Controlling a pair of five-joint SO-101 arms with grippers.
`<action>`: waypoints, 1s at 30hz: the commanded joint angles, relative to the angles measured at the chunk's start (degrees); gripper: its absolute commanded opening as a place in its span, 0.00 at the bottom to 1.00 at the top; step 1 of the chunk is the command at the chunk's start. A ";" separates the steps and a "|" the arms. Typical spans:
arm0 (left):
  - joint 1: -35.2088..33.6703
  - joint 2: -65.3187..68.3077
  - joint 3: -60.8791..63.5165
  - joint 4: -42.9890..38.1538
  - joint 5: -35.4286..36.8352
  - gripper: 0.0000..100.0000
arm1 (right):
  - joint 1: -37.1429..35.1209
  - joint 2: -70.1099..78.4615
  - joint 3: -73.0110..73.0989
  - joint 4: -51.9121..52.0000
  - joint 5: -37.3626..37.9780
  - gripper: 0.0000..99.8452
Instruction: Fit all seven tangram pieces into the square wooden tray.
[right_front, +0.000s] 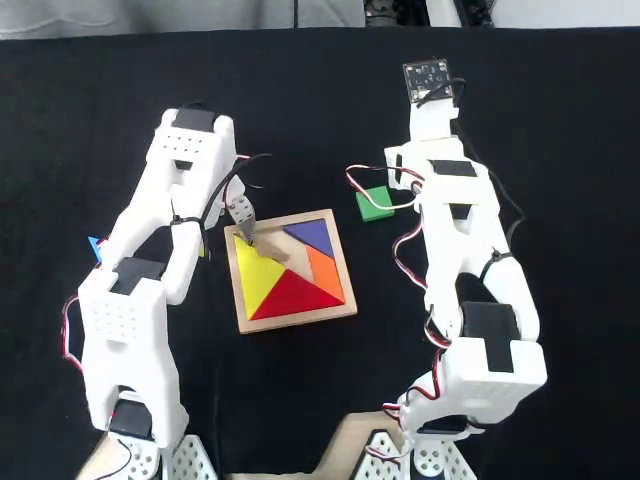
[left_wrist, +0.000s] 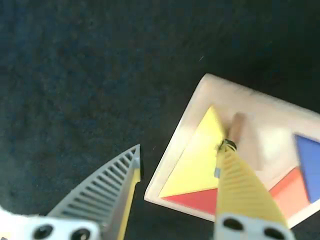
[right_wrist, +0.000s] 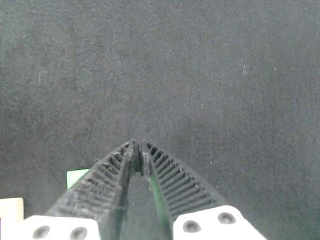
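Observation:
The square wooden tray (right_front: 244, 318) lies between the two arms and holds a yellow triangle (right_front: 258, 278), a red triangle (right_front: 297, 295), an orange piece (right_front: 322, 270) and a purple piece (right_front: 312, 235). My left gripper (right_front: 243, 225) hangs open over the tray's far left corner. In the left wrist view the left gripper (left_wrist: 181, 152) straddles the tray's rim (left_wrist: 167, 175): one finger (left_wrist: 240, 185) is over the yellow triangle (left_wrist: 197, 165), the other finger (left_wrist: 110, 185) is outside. It holds nothing. My right gripper (right_wrist: 137, 150) is shut and empty above bare cloth.
A green square piece (right_front: 375, 203) lies on the black cloth right of the tray, beside the right arm; the green piece (right_wrist: 75, 176) also peeks out by the right gripper. A blue piece (right_front: 95, 247) sticks out left of the left arm. A yellow bit (right_front: 202, 250) shows under that arm.

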 joint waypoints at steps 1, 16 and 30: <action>0.66 0.44 -0.31 -2.20 0.18 0.24 | -0.62 -0.13 -0.31 -0.97 -0.35 0.01; 3.21 1.93 -1.89 -3.34 0.18 0.25 | -0.62 -0.13 -0.31 -0.88 -0.35 0.01; 8.04 3.69 -2.59 -9.05 0.18 0.25 | -0.70 -0.13 -0.22 -0.88 -0.35 0.01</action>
